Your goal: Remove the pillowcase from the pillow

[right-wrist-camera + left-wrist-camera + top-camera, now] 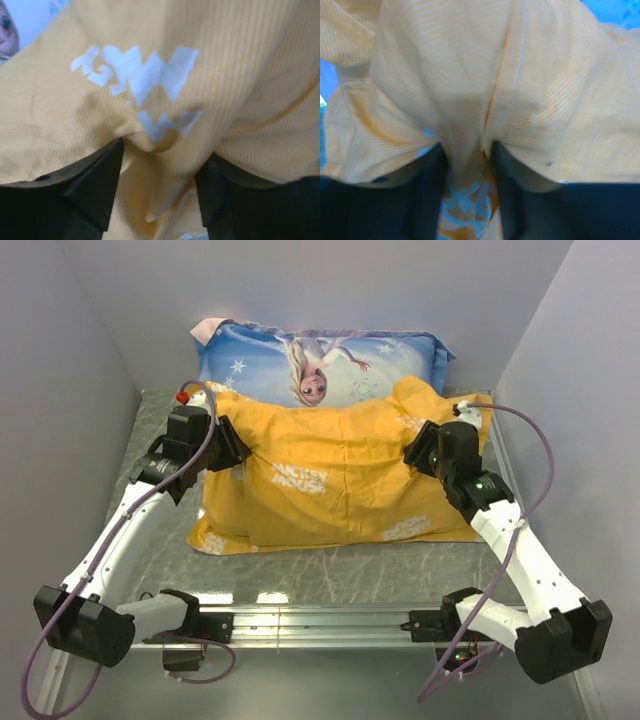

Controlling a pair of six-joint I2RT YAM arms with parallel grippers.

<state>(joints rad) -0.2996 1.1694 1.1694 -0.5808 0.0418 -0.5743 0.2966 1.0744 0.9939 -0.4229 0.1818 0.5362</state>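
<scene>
The likeliest trouble is that either pinch will catch the pillow's stuffing along with the cloth, in which case any pull would carry the pillow along instead of sliding the cover off it. The opposite fault is also possible: each fold between the fingers looks thin, and smooth fabric of this kind could slip free under load. A third risk lies at the far edge of the table (pixel 330 570), where the pillowcase (pixel 340 475) overlaps the light blue Elsa-print pillow (pixel 320 360), so a sweep that way could drag or shove it. The pillowcase lies yellow side up across the middle of the table, running from near the left edge to near the right edge. The pillow itself is hidden, presumably inside, and I cannot tell on which side the opening lies. The left gripper (pixel 235 448) is opening around a gathered ridge at the case's left end; in its wrist view the dark fingers (pixel 427 200) straddle a bunched fold, blue print showing below. The right gripper (pixel 413 453) is opening at the upper right part, its fingers (pixel 95 190) around a pleat just under the white lettering (pixel 140 75).
</scene>
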